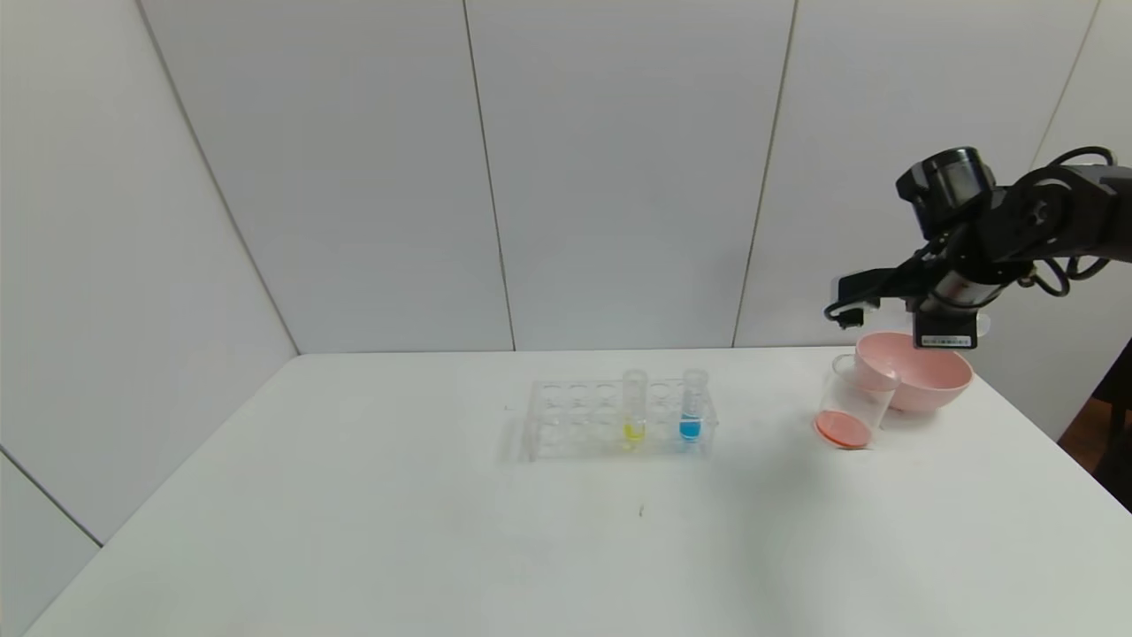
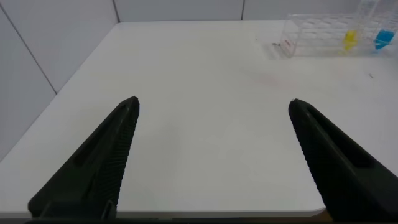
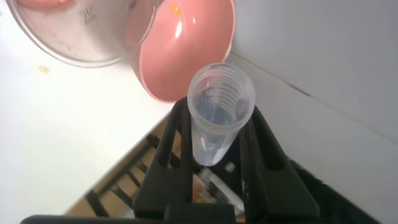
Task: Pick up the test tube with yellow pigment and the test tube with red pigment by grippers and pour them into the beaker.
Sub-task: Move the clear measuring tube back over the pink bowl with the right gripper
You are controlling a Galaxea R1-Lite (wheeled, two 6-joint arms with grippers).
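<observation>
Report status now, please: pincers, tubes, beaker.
Right pincer shut on emptied test tube, above pink bowl. Left pincer open, parked. Beaker holds red liquid; yellow tube in rack. Nothing blocking.

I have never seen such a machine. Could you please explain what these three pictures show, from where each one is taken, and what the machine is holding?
It is a robot with two arms; each arm ends in a two-fingered tool. The wide picture comes from a camera on its head, looking down at a white table. The other two come from cameras on its wrists.

On the table stand a clear tube rack holding a yellow-liquid tube and a blue-liquid tube, a clear beaker with red-orange liquid at its bottom, and a pink bowl behind it.

The right tool, raised above the bowl, is shut on an emptied test tube; the right wrist picture looks into its mouth. The left tool is open and holds nothing, raised near the table's left side.
</observation>
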